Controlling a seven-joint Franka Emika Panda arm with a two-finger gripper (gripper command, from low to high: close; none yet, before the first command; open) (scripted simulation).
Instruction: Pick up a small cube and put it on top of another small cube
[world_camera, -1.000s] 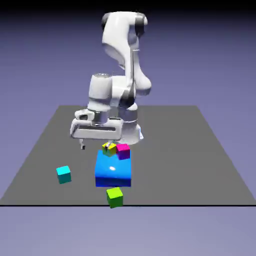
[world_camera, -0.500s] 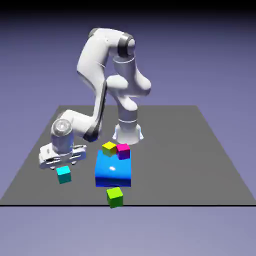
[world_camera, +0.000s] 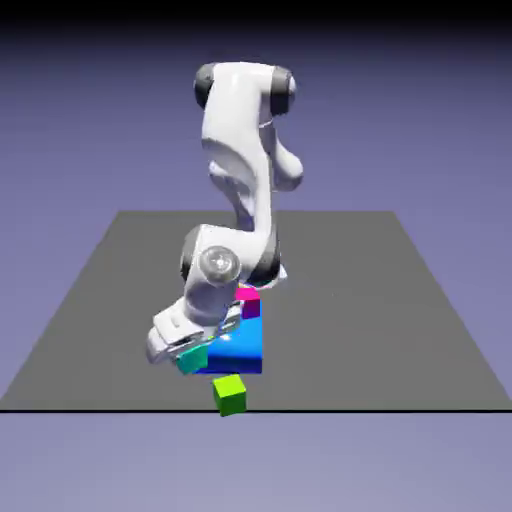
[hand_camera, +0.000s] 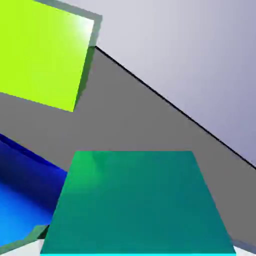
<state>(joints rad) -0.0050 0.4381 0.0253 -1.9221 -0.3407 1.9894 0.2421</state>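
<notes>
My gripper (world_camera: 190, 354) is shut on a small cyan cube (world_camera: 193, 358), holding it by the front left corner of a big blue block (world_camera: 243, 347). The hand is tilted over. A small green cube (world_camera: 230, 394) lies on the table just in front, near the front edge. A small magenta cube (world_camera: 248, 295) shows on the blue block behind the hand. In the hand view the cyan cube (hand_camera: 135, 200) fills the bottom and hides the fingertips. The green cube (hand_camera: 42, 55) is at the top left there, and the blue block (hand_camera: 20, 195) at the lower left.
The dark grey table (world_camera: 400, 310) ends in a front edge just beyond the green cube, seen as a diagonal line (hand_camera: 175, 107) in the hand view. The arm's forearm and wrist (world_camera: 215, 265) lean over the blue block's back left and hide part of its top.
The hand swung from the blue block to the cyan cube at the exterior view's left, closed on it, and carried it right to the blue block's front left corner.
</notes>
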